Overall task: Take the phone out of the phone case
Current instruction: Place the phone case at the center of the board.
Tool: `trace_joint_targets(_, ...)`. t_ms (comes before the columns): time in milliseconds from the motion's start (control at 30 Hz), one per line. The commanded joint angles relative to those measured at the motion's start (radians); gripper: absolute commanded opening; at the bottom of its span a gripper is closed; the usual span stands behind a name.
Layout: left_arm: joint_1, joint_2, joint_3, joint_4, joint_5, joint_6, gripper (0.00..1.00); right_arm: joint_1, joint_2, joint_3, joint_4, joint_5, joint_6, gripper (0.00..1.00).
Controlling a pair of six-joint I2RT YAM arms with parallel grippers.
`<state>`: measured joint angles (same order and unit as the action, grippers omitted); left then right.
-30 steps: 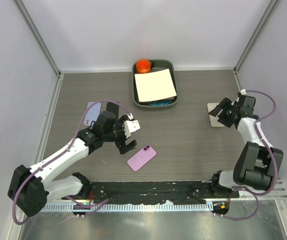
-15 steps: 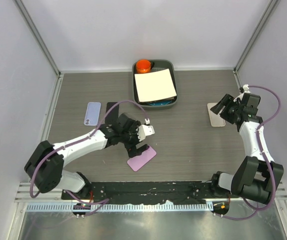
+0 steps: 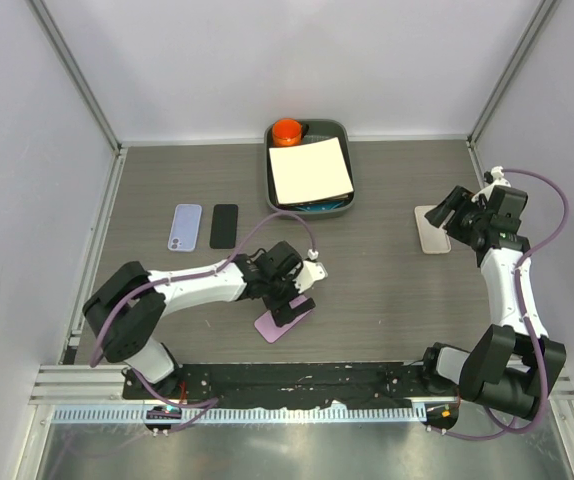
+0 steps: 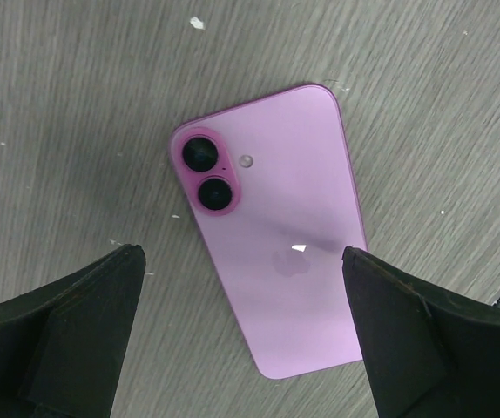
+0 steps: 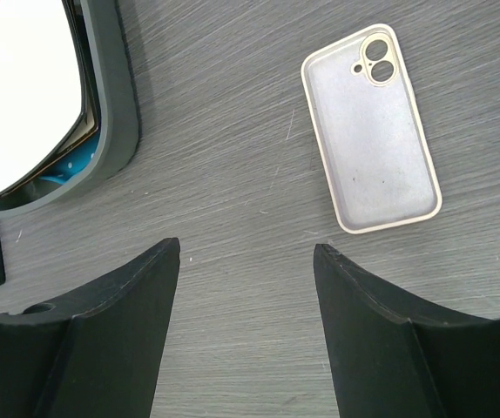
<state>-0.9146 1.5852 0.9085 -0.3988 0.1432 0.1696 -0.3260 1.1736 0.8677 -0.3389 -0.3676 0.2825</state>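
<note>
The separation looks done: the pink phone (image 4: 272, 231) lies bare, camera side up, on the arms' side of the grey tray (image 5: 119, 113), with the empty phone case (image 5: 370, 126) off to that tray's right. The left gripper (image 4: 239, 261) hovers over the phone with jaws spread wide, holding nothing. The right gripper (image 5: 246, 252) (partly spread, also empty) hangs near the case. Little seems left to do.

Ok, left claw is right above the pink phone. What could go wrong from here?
1. The pink phone lies flat on the table, so the open left claw may scrape the surface or slip off its thin edges.
2. It sits skewed between the fingers; closing could spin it instead of gripping it.
</note>
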Motion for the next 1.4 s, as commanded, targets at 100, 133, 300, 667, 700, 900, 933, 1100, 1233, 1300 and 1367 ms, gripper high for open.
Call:
trace_joint_targets(100, -0.082, 0.009, 0.032, 0.024, -0.186, -0.142, 1.00, -0.010, -0.025, 0.036, 0.038, -0.002, -0.023, 0.68)
trace_joint_targets(133, -0.089, 0.016, 0.035, 0.029, -0.235, -0.150, 1.00, -0.011, -0.026, 0.036, 0.040, -0.002, -0.023, 0.68)
trace_joint_targets(300, -0.116, 0.099, 0.101, -0.037, -0.281, -0.202, 1.00, -0.012, -0.035, 0.034, 0.043, -0.004, -0.023, 0.68)
trace_joint_targets(667, -0.118, 0.142, 0.133, -0.090, -0.218, -0.196, 1.00, -0.024, -0.051, 0.030, 0.046, -0.019, -0.028, 0.68)
trace_joint_targets(700, -0.116, 0.141, 0.135, -0.094, -0.212, -0.196, 1.00, -0.025, -0.051, 0.030, 0.046, -0.019, -0.028, 0.68)
trace_joint_targets(900, -0.116, 0.142, 0.153, -0.163, -0.146, -0.180, 1.00, -0.027, -0.048, 0.030, 0.044, -0.024, -0.026, 0.68)
trace_joint_targets(933, -0.116, 0.137, 0.155, -0.179, -0.146, -0.179, 1.00, -0.027, -0.049, 0.030, 0.046, -0.022, -0.025, 0.68)
trace_joint_targets(1100, -0.116, 0.124, 0.118, -0.181, -0.100, -0.174, 1.00, -0.027, -0.045, 0.031, 0.046, -0.027, -0.022, 0.68)
trace_joint_targets(1233, -0.115, 0.125, 0.135, -0.207, -0.079, -0.174, 1.00, -0.027, -0.048, 0.031, 0.046, -0.028, -0.019, 0.68)
trace_joint_targets(1300, -0.115, 0.108, 0.135, -0.199, -0.074, -0.174, 1.00, -0.028, -0.051, 0.030, 0.046, -0.027, -0.020, 0.68)
trace_joint_targets(1367, -0.115, 0.090, 0.130, -0.195, -0.064, -0.148, 1.00, -0.030, -0.054, 0.030, 0.046, -0.027, -0.019, 0.68)
